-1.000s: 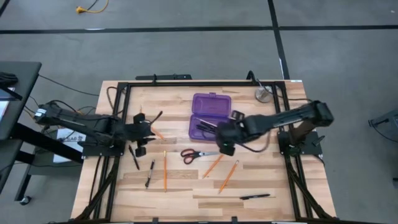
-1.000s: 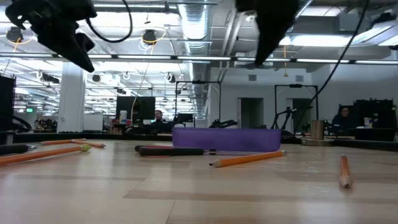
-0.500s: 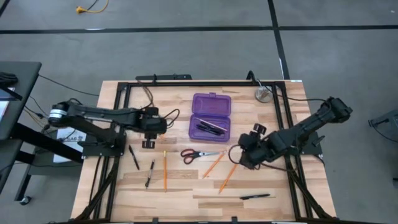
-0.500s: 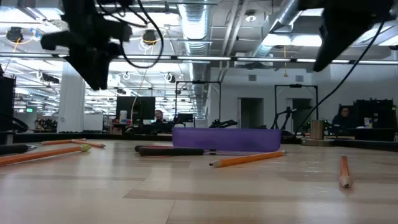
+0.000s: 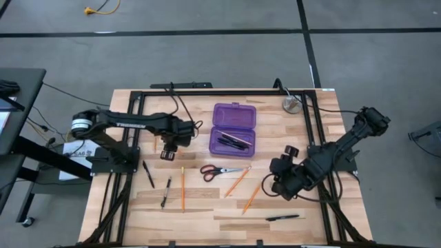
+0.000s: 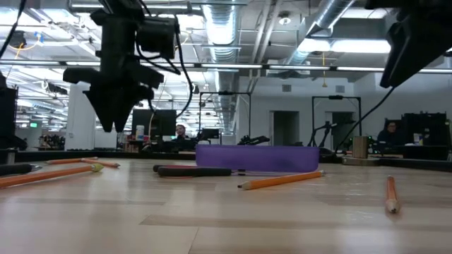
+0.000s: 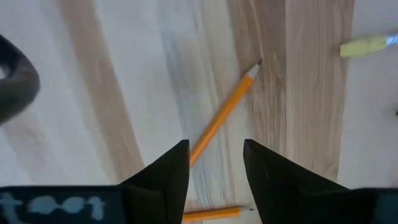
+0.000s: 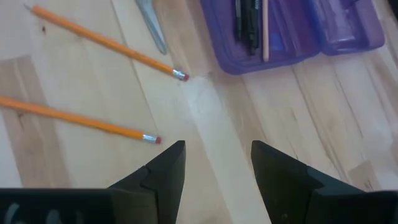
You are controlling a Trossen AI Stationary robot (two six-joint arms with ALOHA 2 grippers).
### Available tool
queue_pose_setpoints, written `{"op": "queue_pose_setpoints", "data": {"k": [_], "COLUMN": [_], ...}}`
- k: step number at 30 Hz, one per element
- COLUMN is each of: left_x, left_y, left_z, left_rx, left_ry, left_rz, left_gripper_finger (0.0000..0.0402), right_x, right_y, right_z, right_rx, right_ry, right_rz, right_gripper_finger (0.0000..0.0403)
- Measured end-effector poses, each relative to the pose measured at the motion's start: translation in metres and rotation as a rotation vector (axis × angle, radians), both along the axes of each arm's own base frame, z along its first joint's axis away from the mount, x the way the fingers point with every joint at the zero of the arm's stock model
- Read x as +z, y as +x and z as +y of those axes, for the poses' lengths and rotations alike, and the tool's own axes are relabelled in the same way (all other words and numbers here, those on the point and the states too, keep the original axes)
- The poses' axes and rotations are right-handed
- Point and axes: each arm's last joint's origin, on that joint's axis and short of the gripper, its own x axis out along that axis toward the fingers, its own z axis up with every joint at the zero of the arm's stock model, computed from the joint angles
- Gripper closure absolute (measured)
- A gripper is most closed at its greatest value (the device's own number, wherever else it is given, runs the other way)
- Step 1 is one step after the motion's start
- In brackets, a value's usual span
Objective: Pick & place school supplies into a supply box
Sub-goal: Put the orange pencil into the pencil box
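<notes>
On wooden table [image 5: 207, 207], open supply box [image 5: 233, 129] holds pens and one pencil; both grippers gape, empty.

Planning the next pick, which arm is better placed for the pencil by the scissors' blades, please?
Right: the right gripper hovers open beside that pencil; the left gripper is beyond the scissors.

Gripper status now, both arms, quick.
Left gripper: open, empty, fingers above an orange pencil.
Right gripper: open, empty, above bare table near the purple case.
</notes>
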Motion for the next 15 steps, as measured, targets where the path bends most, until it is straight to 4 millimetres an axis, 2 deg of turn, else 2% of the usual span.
{"op": "queue_pose_setpoints", "data": {"k": [9, 15], "left_x": [-0.032, -0.048], "left_y": [0.011, 0.014], "left_z": [0.0, 0.003], "left_rx": [-0.057, -0.064], "left_ry": [-0.041, 0.001], "left_rz": [0.138, 0.217], "left_gripper_finger": [0.026, 0.026], "right_x": [-0.001, -0.001], "right_y": [-0.006, -0.008], "right_z": [0.009, 0.014], "right_rx": [-0.009, 0.004], "right_ry": [0.004, 0.022], "right_rz": [-0.037, -0.055], "right_gripper_finger": [0.0229, 0.0229]}}
